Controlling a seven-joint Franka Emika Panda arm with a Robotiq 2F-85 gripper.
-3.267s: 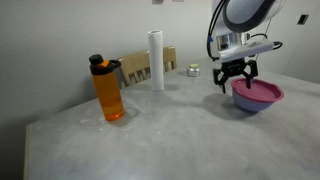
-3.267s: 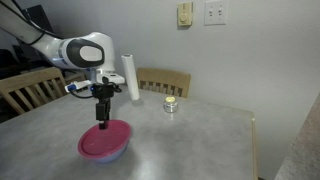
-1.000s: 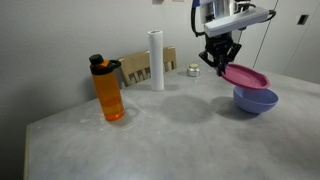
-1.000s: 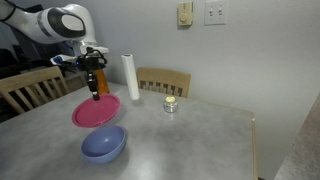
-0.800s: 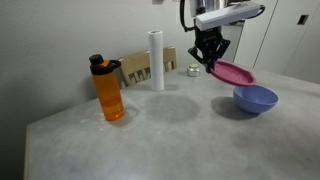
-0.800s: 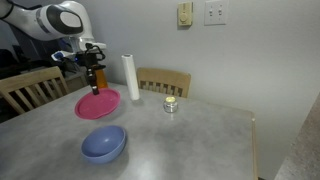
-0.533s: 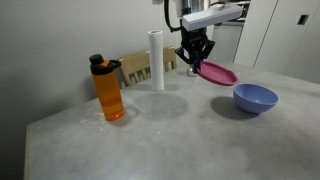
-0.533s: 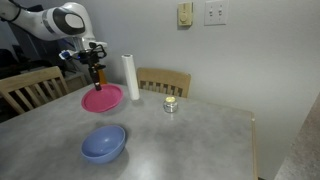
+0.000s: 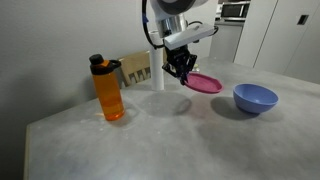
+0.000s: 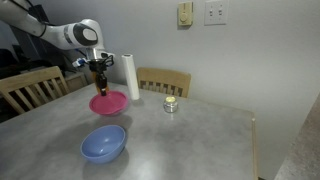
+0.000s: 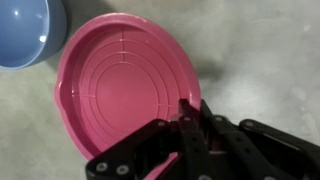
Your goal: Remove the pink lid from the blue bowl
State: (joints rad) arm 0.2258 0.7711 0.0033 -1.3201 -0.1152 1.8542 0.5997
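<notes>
The pink lid (image 9: 203, 83) (image 10: 108, 102) (image 11: 120, 85) hangs in the air, off the bowl, tilted a little. My gripper (image 9: 181, 71) (image 10: 99, 79) (image 11: 190, 112) is shut on the lid's rim, pinching its edge. The blue bowl (image 9: 254, 97) (image 10: 103, 144) sits uncovered on the grey table, well apart from the lid; in the wrist view only part of the blue bowl (image 11: 28, 30) shows at the top left corner.
An orange bottle (image 9: 108, 89) with a black cap stands on the table (image 9: 160, 140). A white roll (image 9: 156, 59) (image 10: 130, 76) stands upright near the back, by a wooden chair (image 10: 163, 81). A small silver tin (image 10: 171, 104) sits behind.
The lid was lifted off the bowl and carried sideways away from it, then lowered somewhat toward the table. The bowl stays put, uncovered.
</notes>
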